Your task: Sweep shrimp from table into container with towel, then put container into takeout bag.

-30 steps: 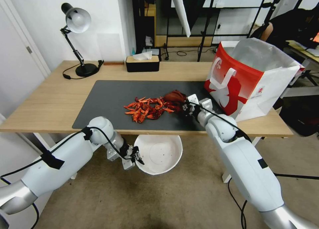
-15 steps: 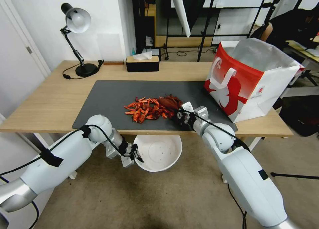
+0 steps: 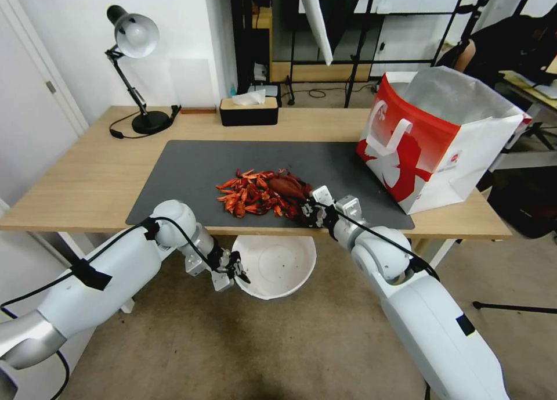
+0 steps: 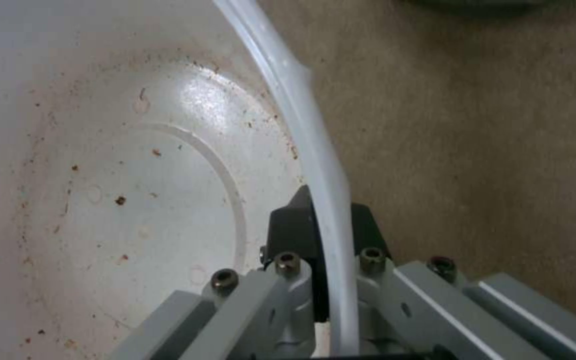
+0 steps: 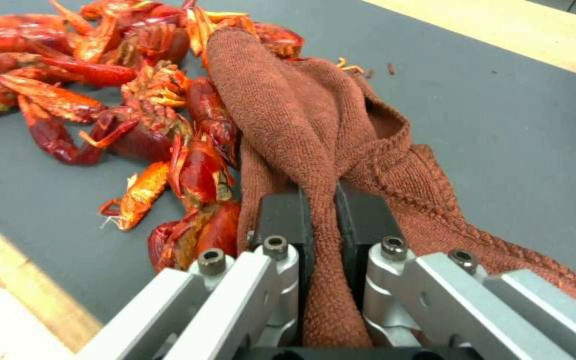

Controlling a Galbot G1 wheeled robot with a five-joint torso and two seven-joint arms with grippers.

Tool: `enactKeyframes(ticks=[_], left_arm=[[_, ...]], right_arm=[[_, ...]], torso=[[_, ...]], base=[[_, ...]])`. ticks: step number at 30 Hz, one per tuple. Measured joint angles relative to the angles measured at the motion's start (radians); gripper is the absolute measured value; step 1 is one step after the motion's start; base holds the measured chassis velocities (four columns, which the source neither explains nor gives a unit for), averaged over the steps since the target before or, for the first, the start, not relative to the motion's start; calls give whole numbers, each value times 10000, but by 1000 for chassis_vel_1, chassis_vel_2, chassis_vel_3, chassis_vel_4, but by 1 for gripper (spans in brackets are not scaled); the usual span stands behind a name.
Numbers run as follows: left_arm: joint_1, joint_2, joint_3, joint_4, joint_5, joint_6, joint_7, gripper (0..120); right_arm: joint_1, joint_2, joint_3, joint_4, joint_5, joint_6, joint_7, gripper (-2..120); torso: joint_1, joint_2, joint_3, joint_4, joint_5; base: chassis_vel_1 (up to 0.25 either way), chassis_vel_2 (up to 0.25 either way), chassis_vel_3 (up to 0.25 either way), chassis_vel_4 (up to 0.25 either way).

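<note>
A pile of red-orange shrimp lies on the dark mat of the table, close to the front edge. My right gripper is shut on the rust-brown towel, which rests against the pile's right side. Below the table's front edge, my left gripper is shut on the rim of the white container, holding it under the pile; only small specks lie inside. The red and white takeout bag stands open at the table's right end.
A black tissue box and a desk lamp stand along the table's far side. Beige carpet lies beneath the container. Racks and cables fill the room behind.
My right gripper has dragged the towel toward the front edge and to the left, pushing the shrimp closer together. The container has stayed at the same height under the edge.
</note>
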Motion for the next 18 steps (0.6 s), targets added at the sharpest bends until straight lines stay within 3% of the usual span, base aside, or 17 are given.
enactKeyframes(ticks=[18], left_arm=[[-331, 152, 260, -140, -145, 263, 642, 0]], right_arm=[[-1181, -123, 303, 1246, -432, 258, -166, 5]], torso=[[0, -2, 0, 0, 0]], base=[[0, 0, 0, 0]])
